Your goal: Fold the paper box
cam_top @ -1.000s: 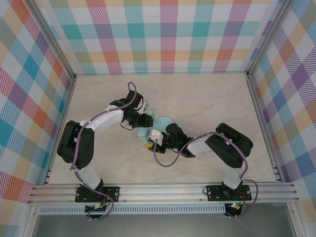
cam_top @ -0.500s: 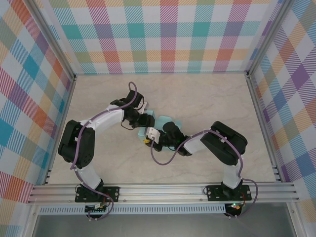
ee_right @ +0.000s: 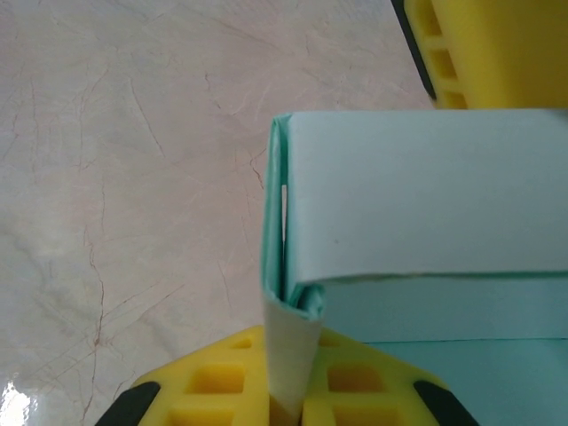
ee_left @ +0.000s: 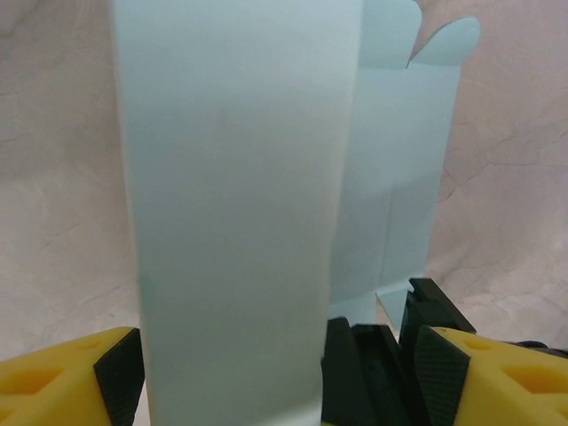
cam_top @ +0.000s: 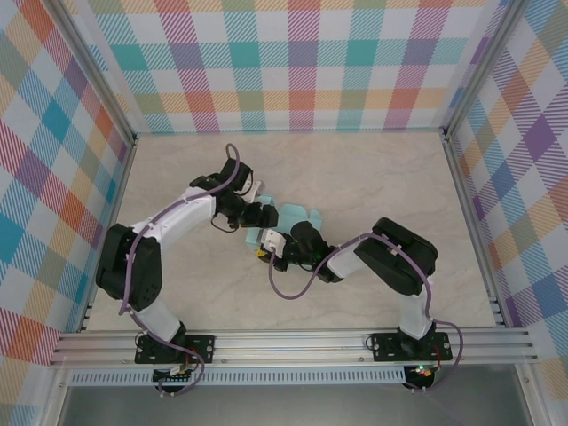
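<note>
The paper box [cam_top: 293, 216] is pale mint card, partly folded, lying mid-table between the two arms. In the left wrist view one tall panel of the paper box [ee_left: 231, 177] rises between my left gripper's [ee_left: 275, 368] fingers, which stand wide open and do not pinch it; tabbed flaps show behind. From above, the left gripper [cam_top: 256, 213] sits at the box's left end. My right gripper [cam_top: 269, 244] is at the near-left corner. Its yellow fingers [ee_right: 222, 390] are shut on a folded flap of the paper box [ee_right: 417, 186].
The beige marbled tabletop [cam_top: 373, 177] is walled by plaid panels [cam_top: 302, 62] behind and on both sides. An aluminium rail [cam_top: 293, 342] runs along the near edge. A yellow finger of the left gripper [ee_right: 488, 44] shows just beyond the box in the right wrist view.
The left gripper's jaws have opened wider and it has risen a little. The right gripper has shut on the box's flap and shifted slightly left.
</note>
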Robot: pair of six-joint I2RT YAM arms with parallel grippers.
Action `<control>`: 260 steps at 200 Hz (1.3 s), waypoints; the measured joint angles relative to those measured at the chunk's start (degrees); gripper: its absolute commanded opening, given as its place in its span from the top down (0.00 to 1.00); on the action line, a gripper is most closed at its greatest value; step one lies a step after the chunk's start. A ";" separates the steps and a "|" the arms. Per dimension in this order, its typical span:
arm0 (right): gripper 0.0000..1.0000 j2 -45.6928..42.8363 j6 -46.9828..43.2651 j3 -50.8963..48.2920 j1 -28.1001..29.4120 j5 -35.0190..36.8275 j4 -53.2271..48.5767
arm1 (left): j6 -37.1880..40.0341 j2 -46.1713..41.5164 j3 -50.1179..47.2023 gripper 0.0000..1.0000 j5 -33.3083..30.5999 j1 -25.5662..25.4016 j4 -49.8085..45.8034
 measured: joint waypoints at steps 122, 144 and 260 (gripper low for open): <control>0.64 -1.42 1.42 0.02 -0.57 -1.40 -2.84 | -0.66 2.38 1.70 0.21 -1.09 0.70 -0.28; 0.62 -3.69 1.40 -0.42 -0.94 -1.79 -3.10 | -0.61 2.38 2.67 0.19 -1.09 0.98 -0.74; 0.58 -21.94 1.88 -15.43 -6.40 -4.48 -2.60 | 2.73 -2.95 1.57 0.15 -0.87 0.52 -9.22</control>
